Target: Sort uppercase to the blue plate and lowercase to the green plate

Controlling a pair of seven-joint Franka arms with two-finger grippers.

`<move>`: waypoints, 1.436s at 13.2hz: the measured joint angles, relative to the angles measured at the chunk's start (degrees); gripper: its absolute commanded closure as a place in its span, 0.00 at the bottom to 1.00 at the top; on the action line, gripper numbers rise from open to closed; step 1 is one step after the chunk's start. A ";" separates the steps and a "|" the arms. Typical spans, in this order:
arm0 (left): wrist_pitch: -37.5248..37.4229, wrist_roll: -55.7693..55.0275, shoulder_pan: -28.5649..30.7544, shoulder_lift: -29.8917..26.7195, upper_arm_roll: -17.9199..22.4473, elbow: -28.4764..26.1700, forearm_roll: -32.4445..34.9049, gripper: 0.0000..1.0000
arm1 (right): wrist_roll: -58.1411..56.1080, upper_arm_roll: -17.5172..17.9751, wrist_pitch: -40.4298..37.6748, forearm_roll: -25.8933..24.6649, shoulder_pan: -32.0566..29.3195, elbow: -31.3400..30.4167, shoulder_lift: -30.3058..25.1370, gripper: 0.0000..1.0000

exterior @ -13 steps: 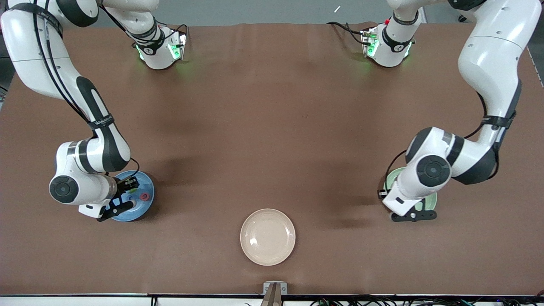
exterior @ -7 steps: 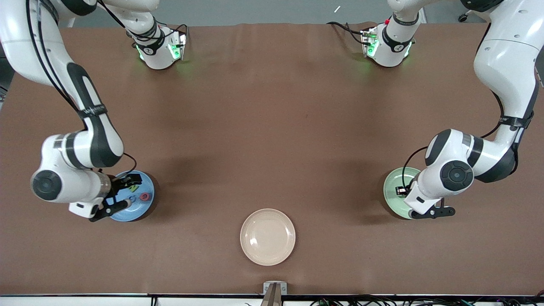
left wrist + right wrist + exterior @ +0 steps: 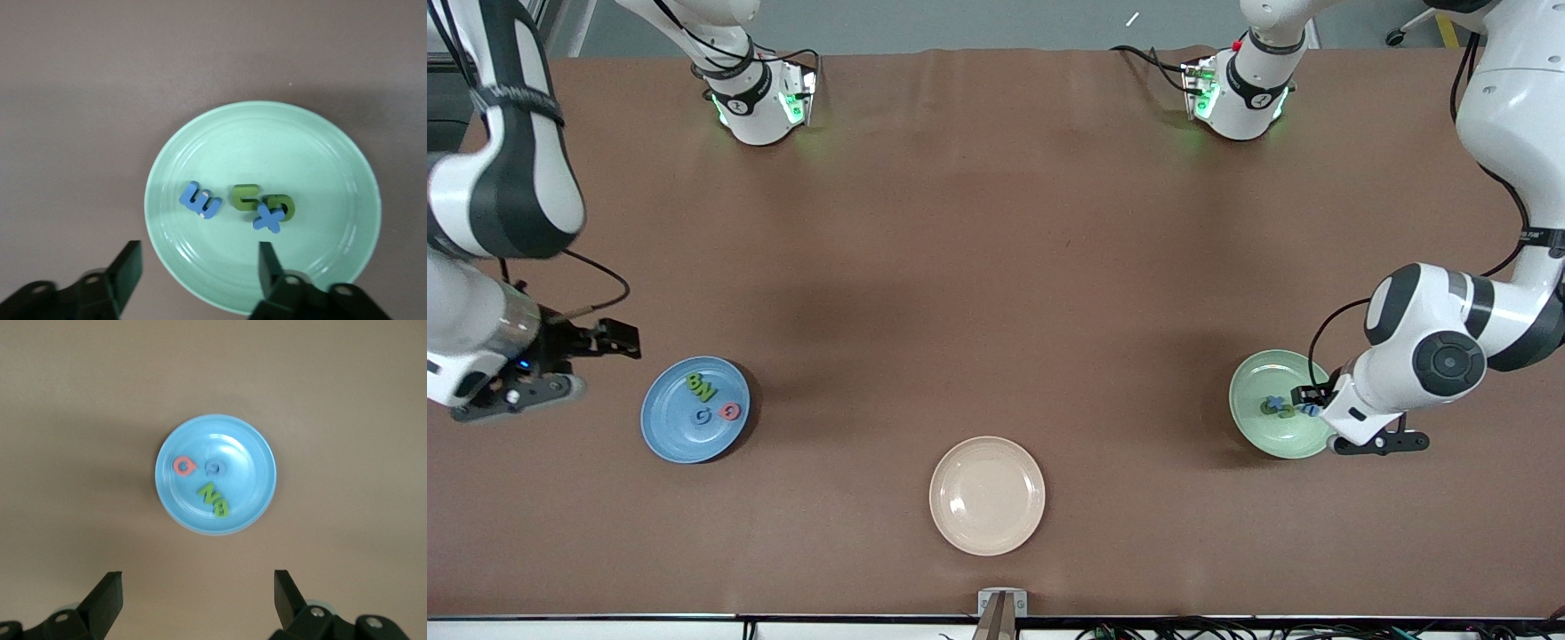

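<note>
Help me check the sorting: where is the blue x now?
The blue x lies in the green plate toward the left arm's end, touching a green letter.

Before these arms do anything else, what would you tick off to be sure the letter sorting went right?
1. Capitals on the blue plate: pinkish-red round letter, blue G, green B, green N all lie in it: ok.
2. Small letters on the green plate: blue m, blue x and two green pieces lie in it; the x overlaps one green piece: ok.
3. Cream plate holds nothing: ok.
4. Right tool open, holding nothing, beside the blue plate: ok.
5. Left tool open, holding nothing, over the green plate's edge: ok.
</note>
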 measured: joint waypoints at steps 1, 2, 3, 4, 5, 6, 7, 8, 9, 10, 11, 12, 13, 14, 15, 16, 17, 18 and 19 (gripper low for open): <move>-0.53 0.00 0.09 -1.41 -0.83 0.07 0.00 0.00 | 1.36 -0.03 -2.05 1.70 -0.32 -0.08 -2.01 0.00; -0.78 0.00 0.09 -3.19 -1.77 0.21 0.00 0.00 | 2.04 -0.08 -3.22 2.81 -0.78 -0.15 -3.80 0.00; -0.89 -0.01 0.09 -5.27 -2.91 0.52 0.00 0.00 | 2.24 -0.19 -4.19 3.21 -1.22 -0.21 -5.43 0.00; -1.00 -0.04 0.08 -7.57 -4.10 1.00 0.00 0.00 | 2.26 -0.24 -5.36 3.39 -1.57 -0.22 -6.91 0.00; -1.29 -0.06 0.07 -9.92 -5.21 1.58 -0.12 0.00 | 2.27 -0.24 -6.01 3.45 -1.79 -0.11 -8.11 0.00; -1.78 -0.14 0.05 -12.23 -6.15 2.05 -0.80 0.00 | 2.30 -0.25 -6.36 3.46 -1.89 0.46 -8.96 0.00; -2.28 -0.18 0.02 -14.43 -6.71 2.24 -2.27 0.00 | 2.30 -0.27 -7.68 3.54 -1.99 1.68 -9.50 0.00; -2.59 -0.19 0.01 -16.44 -6.94 2.26 -4.15 0.00 | 2.30 -0.30 -10.29 3.67 -2.24 3.34 -9.78 0.00; -3.16 -0.19 0.01 -18.28 -6.97 2.27 -6.18 0.00 | 2.30 -0.34 -13.17 3.73 -2.49 5.22 -9.86 0.00; -4.25 -0.19 0.02 -19.89 -6.95 2.30 -8.13 0.00 | 2.30 -0.37 -15.21 3.74 -2.61 6.48 -9.88 0.00; -5.77 -0.20 0.04 -21.40 -6.93 2.41 -9.98 0.00 | 2.30 -0.37 -15.99 3.75 -2.62 6.99 -9.87 0.00; -7.86 -0.19 0.05 -22.72 -6.92 2.98 -11.69 0.00 | 2.30 -0.35 -16.10 3.77 -2.62 7.05 -9.86 0.00; -10.58 -0.04 0.06 -23.80 -6.92 4.10 -13.11 0.00 | 2.30 -0.34 -16.17 3.77 -2.62 7.12 -9.87 0.00; -13.79 0.59 0.08 -24.57 -6.90 5.73 -14.30 0.00 | 2.31 -0.32 -16.26 3.77 -2.62 7.30 -9.96 0.00; -16.70 1.62 0.10 -25.03 -6.88 7.44 -15.26 0.00 | 2.31 -0.24 -16.27 3.80 -2.62 7.50 -10.14 0.00; -19.04 2.62 0.13 -25.27 -6.84 8.97 -16.12 0.00 | 2.31 -0.04 -16.27 3.83 -2.61 7.61 -10.37 0.00; -20.98 3.14 0.13 -25.39 -6.83 10.21 -16.92 0.00 | 2.31 0.20 -16.28 3.87 -2.55 7.62 -10.60 0.00; -22.75 3.75 0.13 -25.53 -6.83 11.26 -17.82 0.00 | 2.32 0.40 -16.29 3.89 -2.45 7.62 -10.76 0.00; -24.29 4.59 0.12 -25.80 -6.81 12.09 -18.82 0.00 | 2.33 0.49 -16.29 3.89 -2.39 7.62 -10.84 0.00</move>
